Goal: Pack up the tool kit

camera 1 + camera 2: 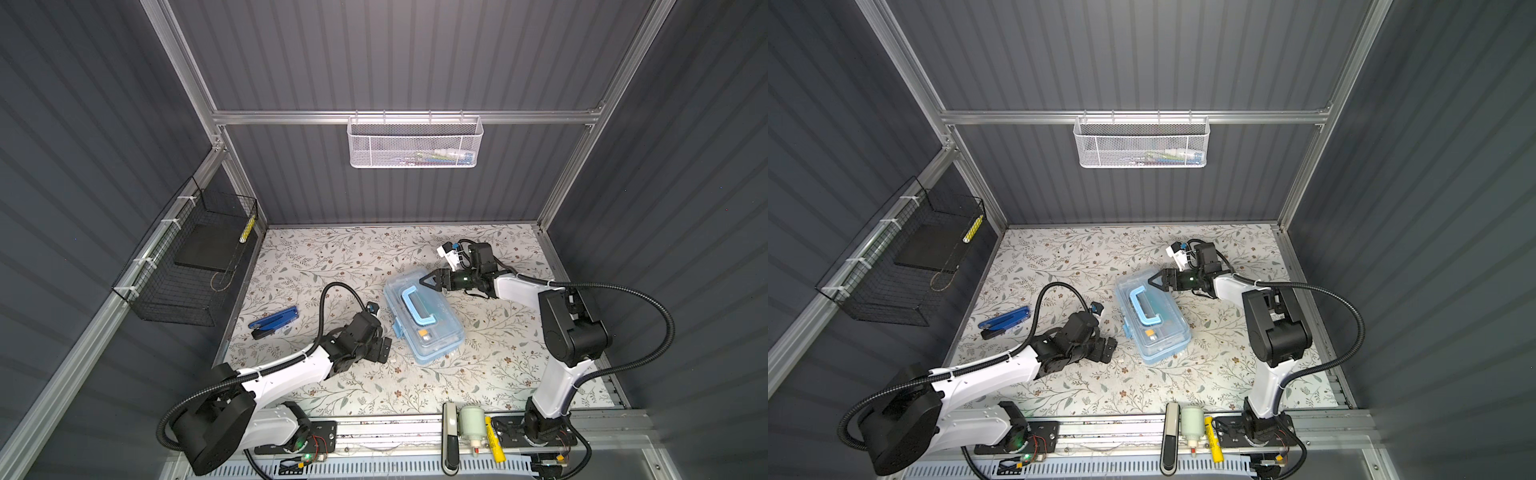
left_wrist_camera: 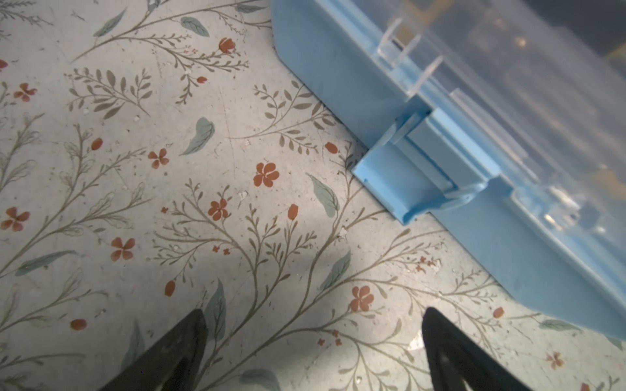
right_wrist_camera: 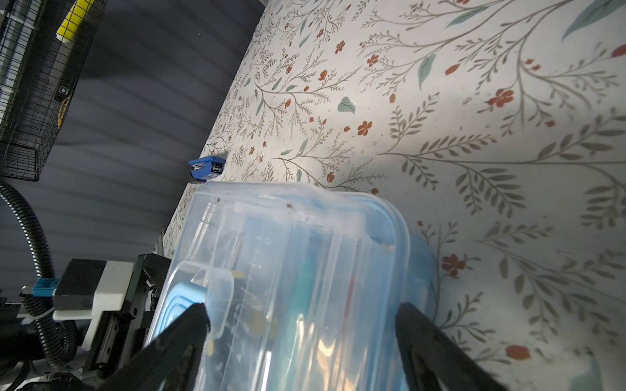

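- Left jaws released, apart over the tabletop [image 2: 169, 203]; tool kit [image 2: 338, 67] lies just ahead, clasp [image 2: 416, 176] facing them.
- Right jaws spread wide across the tool kit's end; contact unclear.

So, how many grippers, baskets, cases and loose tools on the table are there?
Grippers: 2, left gripper and right gripper
Baskets: 2, white mesh basket and black wire basket
Cases: 1, tool kit
Loose tools on the table: 1, blue folding tool
Total: 6
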Controlling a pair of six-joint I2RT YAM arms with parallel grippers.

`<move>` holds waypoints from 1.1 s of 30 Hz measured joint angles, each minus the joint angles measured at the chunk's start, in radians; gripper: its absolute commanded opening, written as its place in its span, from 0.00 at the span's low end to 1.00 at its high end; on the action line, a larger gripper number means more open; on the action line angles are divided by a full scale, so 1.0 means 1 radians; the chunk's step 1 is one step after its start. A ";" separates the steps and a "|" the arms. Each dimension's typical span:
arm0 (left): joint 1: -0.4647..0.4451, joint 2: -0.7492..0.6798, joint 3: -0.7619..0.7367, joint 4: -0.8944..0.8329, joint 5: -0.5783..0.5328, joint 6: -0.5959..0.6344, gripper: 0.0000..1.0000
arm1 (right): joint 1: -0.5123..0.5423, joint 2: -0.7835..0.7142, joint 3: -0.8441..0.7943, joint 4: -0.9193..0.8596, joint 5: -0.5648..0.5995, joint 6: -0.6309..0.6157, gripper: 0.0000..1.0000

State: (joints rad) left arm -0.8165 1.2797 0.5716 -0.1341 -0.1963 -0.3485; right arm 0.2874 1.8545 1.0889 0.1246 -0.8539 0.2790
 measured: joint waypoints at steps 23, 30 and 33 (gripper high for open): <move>0.006 0.258 0.076 0.204 0.113 -0.002 1.00 | 0.006 -0.001 -0.055 0.115 -0.012 0.089 0.88; 0.006 0.259 0.076 0.203 0.082 -0.003 1.00 | 0.006 -0.001 -0.060 0.123 -0.013 0.089 0.88; 0.006 0.259 0.076 0.203 0.079 -0.003 1.00 | 0.006 -0.001 -0.062 0.128 -0.010 0.087 0.87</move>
State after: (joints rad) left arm -0.8101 1.5387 0.6479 0.0689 -0.1173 -0.3515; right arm 0.2939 1.8538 1.0271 0.2527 -0.8642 0.3664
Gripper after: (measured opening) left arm 0.994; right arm 0.875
